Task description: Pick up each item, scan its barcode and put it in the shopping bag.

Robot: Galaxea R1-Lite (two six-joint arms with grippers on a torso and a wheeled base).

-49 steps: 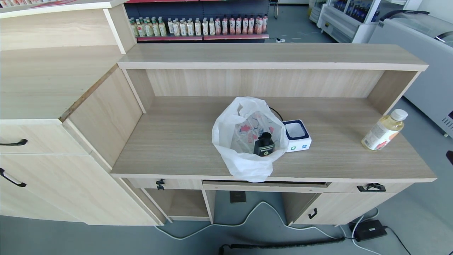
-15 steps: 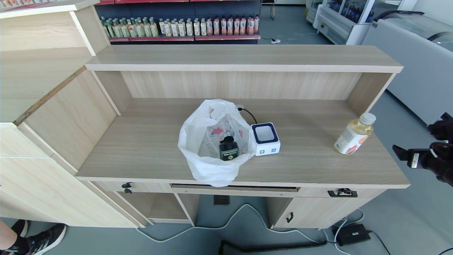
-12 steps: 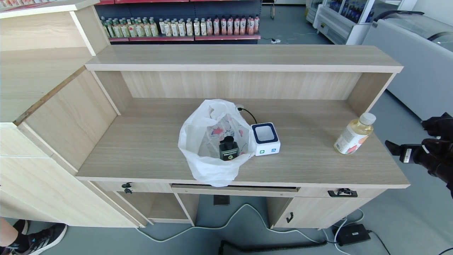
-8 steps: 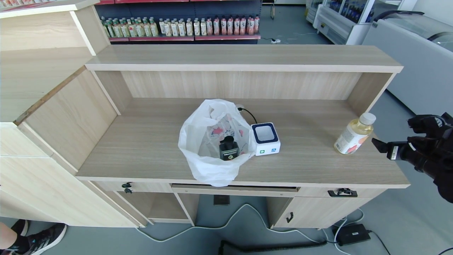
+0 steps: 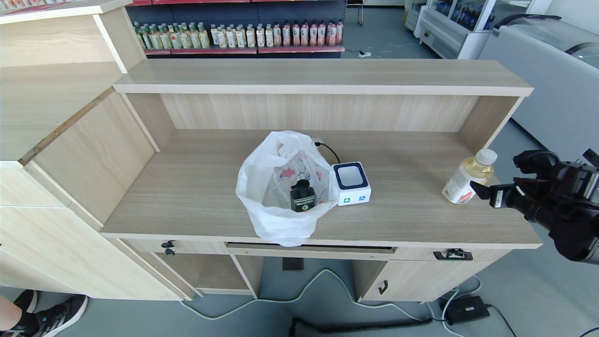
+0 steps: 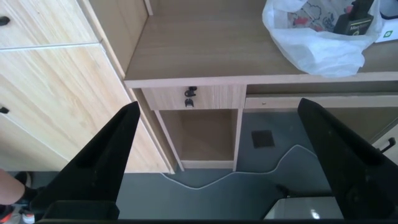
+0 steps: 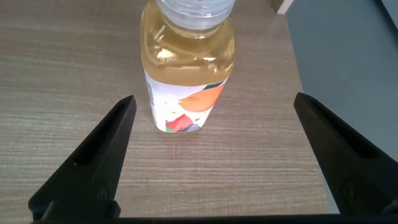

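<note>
Right gripper (image 5: 497, 172), jaws wide, hangs just beside the drink bottle (image 5: 467, 179) standing upright at the counter's (image 5: 412, 220) right end; best to straddle its labelled body squarely before closing.

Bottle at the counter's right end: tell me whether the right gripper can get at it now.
Probably yes: the right gripper is open and lined up on the upright bottle, just short of it, with nothing on the counter between them.
</note>
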